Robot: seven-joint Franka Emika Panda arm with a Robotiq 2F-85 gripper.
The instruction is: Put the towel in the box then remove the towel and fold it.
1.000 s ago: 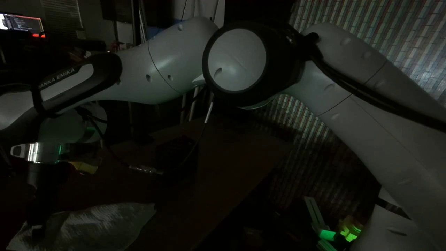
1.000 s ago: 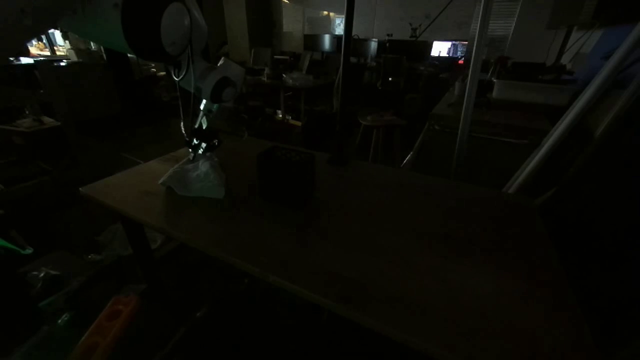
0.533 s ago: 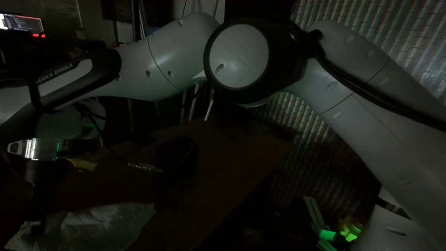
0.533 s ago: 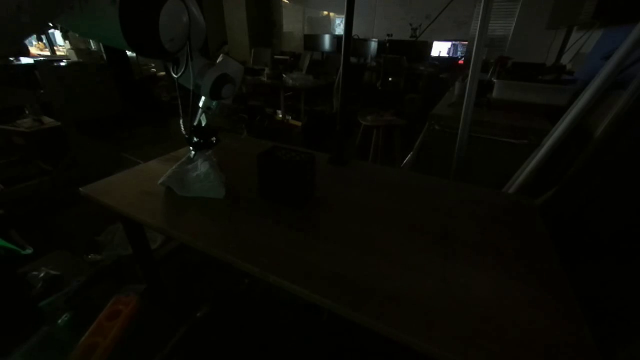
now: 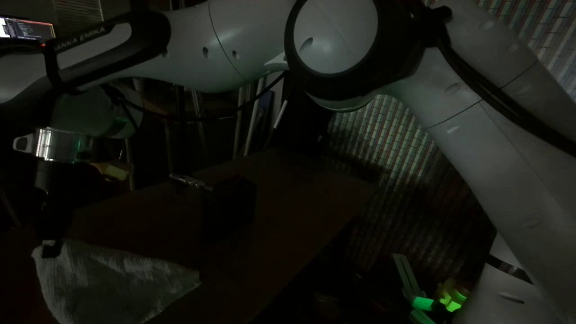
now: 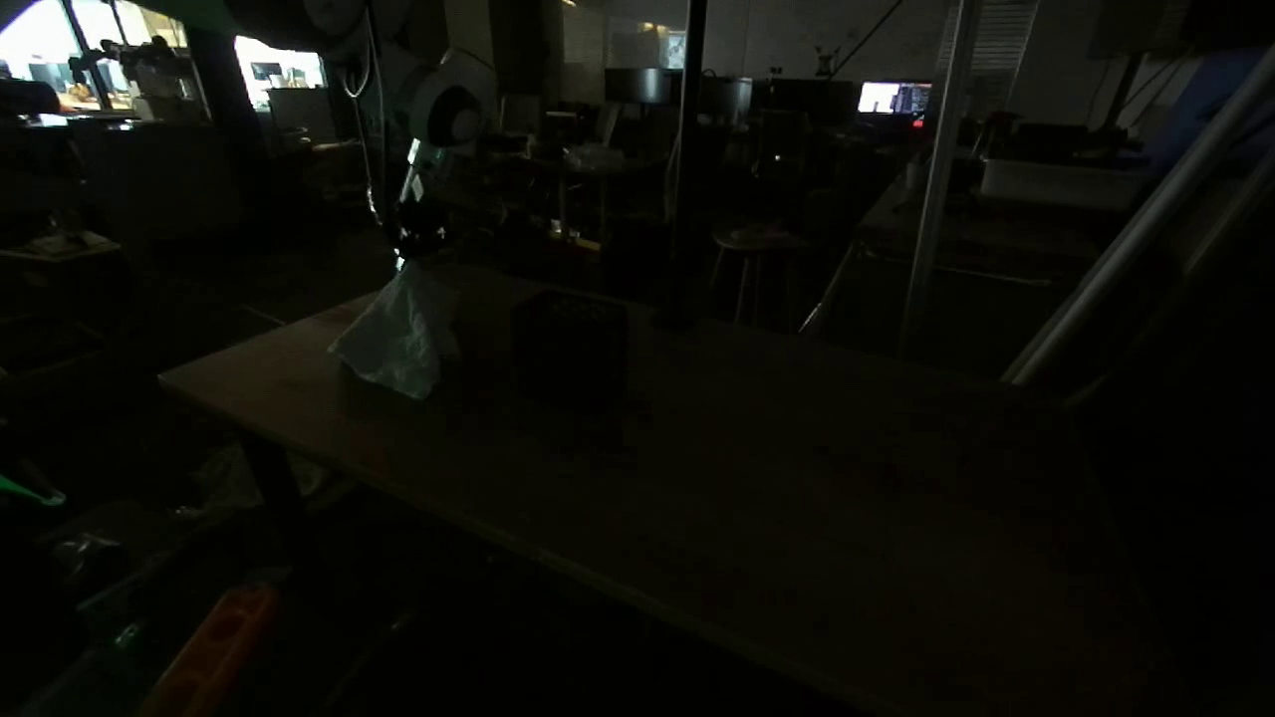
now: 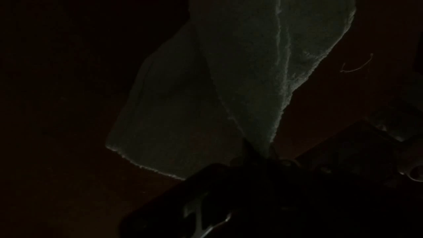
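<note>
Higher than before, the gripper (image 5: 51,249) pinches the towel (image 5: 108,285), the dark box (image 5: 231,206) barely distinguishable from the tabletop (image 5: 301,211).

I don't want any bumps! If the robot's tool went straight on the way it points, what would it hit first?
Pointing down, the tool would likely first meet the hanging part of the towel it grips, then the tabletop; the gap below is hard to judge.

Towel (image 6: 398,334) hanging beneath the claw (image 6: 400,263), over the surface (image 6: 269,378), left of the box (image 6: 570,349) in both exterior views, with a gap between! The box stands on that surface, and in an exterior view, there's a stool (image 6: 762,240) behind it.
</note>
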